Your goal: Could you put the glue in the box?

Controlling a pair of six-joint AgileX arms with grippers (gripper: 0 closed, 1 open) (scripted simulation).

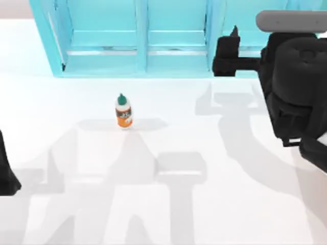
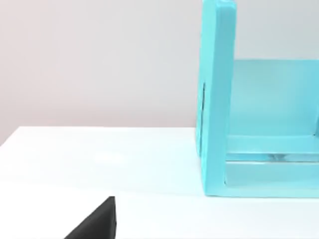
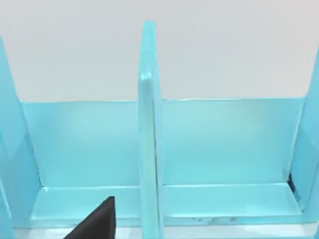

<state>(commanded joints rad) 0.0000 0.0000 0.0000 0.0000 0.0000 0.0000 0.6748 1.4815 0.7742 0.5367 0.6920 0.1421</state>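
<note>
Right end effector (image 1: 232, 48) faces turquoise shelf (image 3: 149, 149); glue (image 1: 123, 112) stands apart.

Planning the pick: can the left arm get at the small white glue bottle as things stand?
Probably yes. The small white glue bottle with green cap stands upright on bare white table, nothing around it; the left arm sits at the left edge.

My wrist camera faces the white table (image 2: 99, 159). A turquoise shelf unit (image 2: 218, 99) stands on it. One dark fingertip (image 2: 97, 221) of mine shows.
</note>
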